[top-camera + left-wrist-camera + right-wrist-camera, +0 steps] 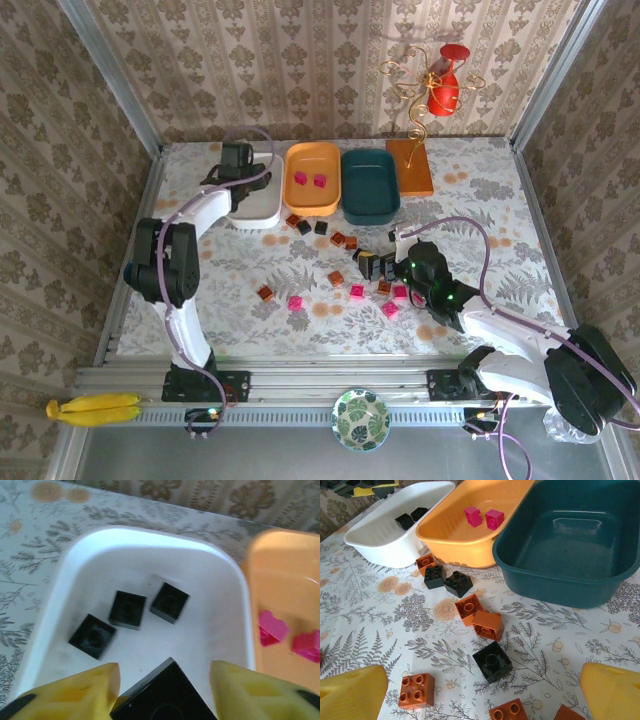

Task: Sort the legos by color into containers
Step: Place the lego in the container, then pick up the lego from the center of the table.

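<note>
Yellow-fingered left gripper (pixel 165 669) releases black brick (pixel 164 696) over white tray (pixel 65 580) holding three black bricks (pixel 128 610); right gripper (pixel 482 685), spread wide, hovers over loose legos (pixel 487 624) on table (pixel 370 610) near orange tray (pixel 445 535), teal tray (pixel 560 585).

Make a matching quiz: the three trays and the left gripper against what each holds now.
Column 1
1. white tray
2. orange-yellow tray
3. teal tray
4. left gripper

Column 2
A. two pink bricks
B. one black brick, being released
C. no bricks
D. three loose black bricks

Pairs: 1-D, 2-A, 3-C, 4-B
</note>
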